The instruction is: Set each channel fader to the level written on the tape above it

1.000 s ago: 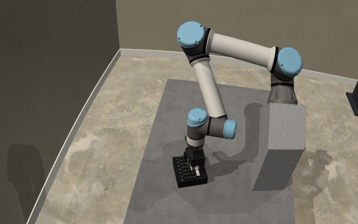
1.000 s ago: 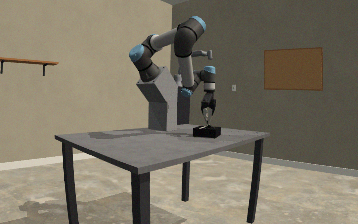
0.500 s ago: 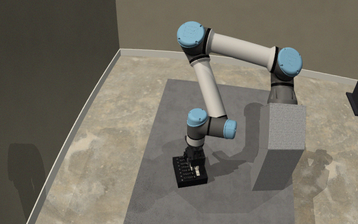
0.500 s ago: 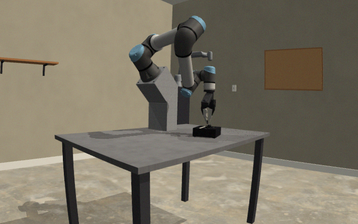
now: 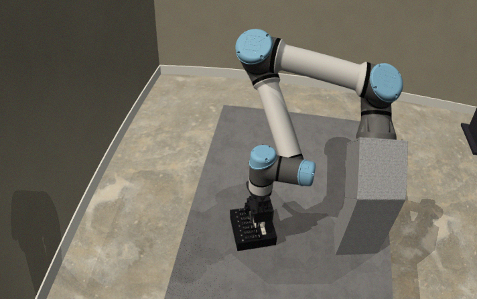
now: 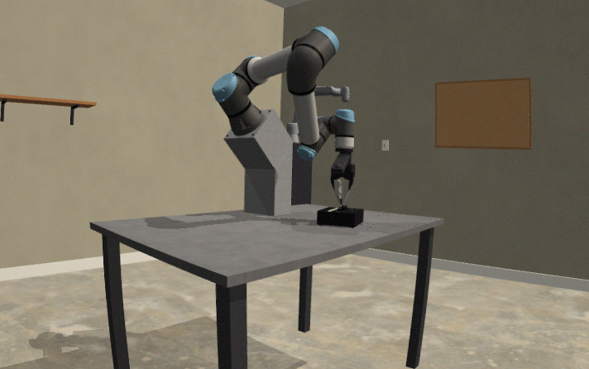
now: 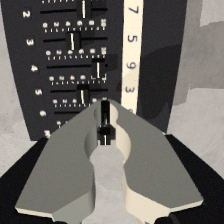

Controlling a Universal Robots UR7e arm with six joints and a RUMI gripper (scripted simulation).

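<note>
The black lighting desk [image 5: 253, 228] lies on the grey table and also shows in the exterior view [image 6: 339, 216]. In the wrist view its fader rows run across, each with a slim dark cap [image 7: 98, 69], and a white tape strip [image 7: 131, 55] reads 7, 5, 9, 3 down its length. My gripper [image 7: 104, 101] points straight down at the desk, fingers shut, with its tips on the row just past the tape's 3. A slim dark cap [image 7: 104, 125] shows in the slit at the tips. The rows under the fingers are hidden.
The arm's grey pedestal [image 5: 372, 190] stands on the table behind the desk. The table edge [image 6: 390, 226] runs close to the desk on the far side. A wall shelf [image 6: 43, 102] and a cork board [image 6: 482, 112] hang well away.
</note>
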